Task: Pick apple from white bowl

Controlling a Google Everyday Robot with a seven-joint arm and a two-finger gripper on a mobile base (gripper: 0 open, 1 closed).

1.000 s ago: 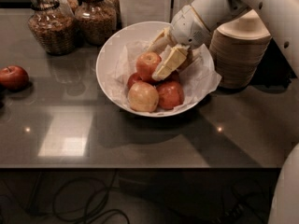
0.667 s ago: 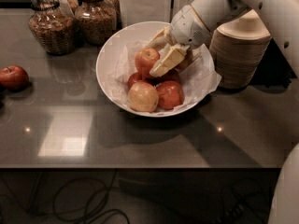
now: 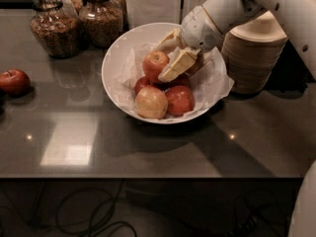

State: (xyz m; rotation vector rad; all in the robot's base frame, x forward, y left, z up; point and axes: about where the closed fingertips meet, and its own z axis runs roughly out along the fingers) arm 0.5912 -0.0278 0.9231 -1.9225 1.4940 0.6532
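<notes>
The white bowl [image 3: 111,73], lined with crumpled white paper, stands on the dark table. The orange-red apple [image 3: 153,63] sits at the top of the pile in it, between the gripper's two pale fingers. My gripper [image 3: 162,61] reaches in from the upper right and is shut on this apple, with one finger [image 3: 178,63] on its right side and the other behind it. The apple is a little above the other fruit.
A paler yellow apple [image 3: 151,102] and two darker red apples [image 3: 180,99] lie lower in the bowl. Stacked beige paper bowls [image 3: 254,58] stand to the right. Two glass jars [image 3: 54,28] are at the back left. A red apple [image 3: 15,81] lies at the far left.
The gripper has closed on the orange-red apple between its fingers. Nothing else has moved.
</notes>
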